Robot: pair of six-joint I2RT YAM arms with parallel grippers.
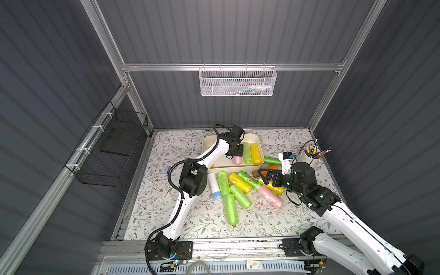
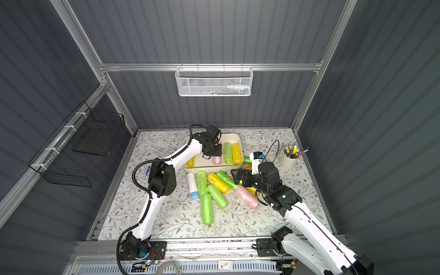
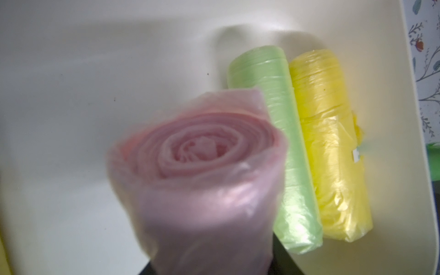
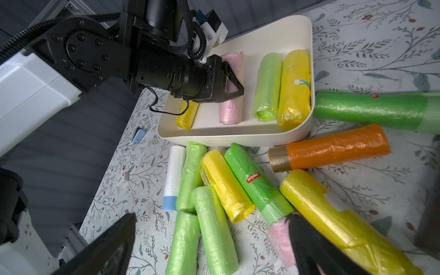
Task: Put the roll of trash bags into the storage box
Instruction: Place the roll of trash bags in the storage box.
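The roll of trash bags (image 4: 229, 112), clamped by the left gripper (image 4: 233, 83) in the storage box (image 4: 238, 138), may snag loose film on release; right gripper (image 1: 268, 177) gapes.

My left end effector (image 4: 232, 89) grips the pink roll of trash bags (image 4: 229, 112) low inside the storage box (image 4: 233, 138). That cream, shallow, round-cornered box sits midway along the far edge of the surface (image 1: 190, 221).
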